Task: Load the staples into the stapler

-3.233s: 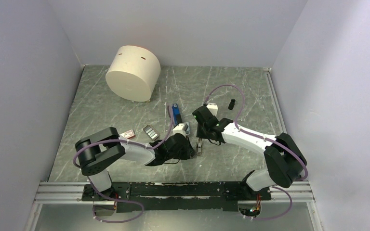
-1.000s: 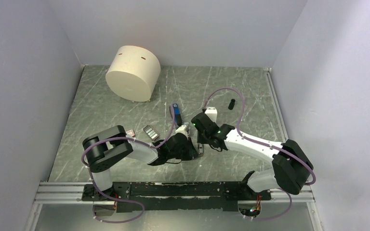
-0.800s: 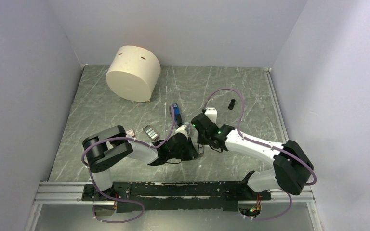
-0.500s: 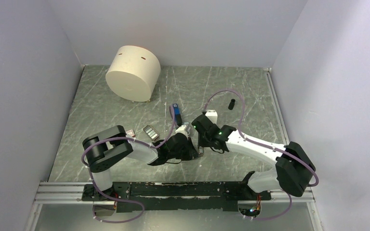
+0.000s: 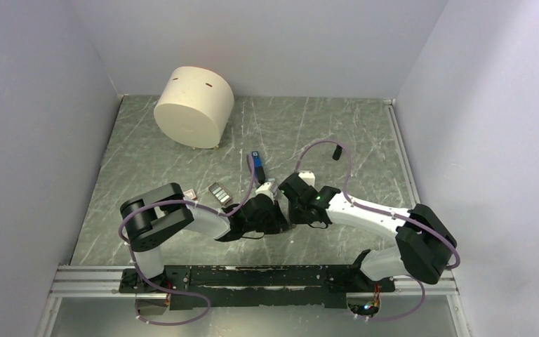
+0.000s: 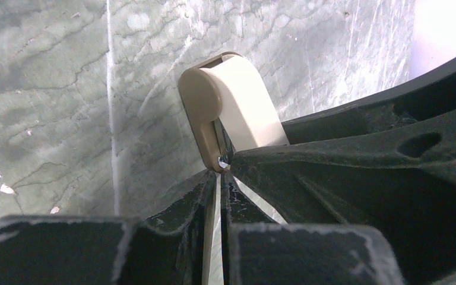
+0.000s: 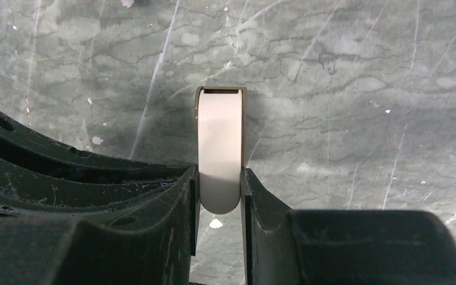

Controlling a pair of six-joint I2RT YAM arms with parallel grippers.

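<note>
The left pincer [image 6: 218,178] is clenched almost fully, with a thin pale part of the beige oval piece [image 7: 219,130] between its tips. The right pincer [image 7: 219,184] grasps the same piece across its rounded end. Both pincers meet over the worktop [image 5: 351,133], nearer its near edge than its far edge. The stapler [image 5: 255,163] is this beige oval piece, held in the right pincer. The staples [image 5: 219,192] lie left of the pincers, with the red-and-white box [image 5: 189,194] just beside them toward the left edge. A cream drum [image 5: 194,105] stands at the far left corner.
</note>
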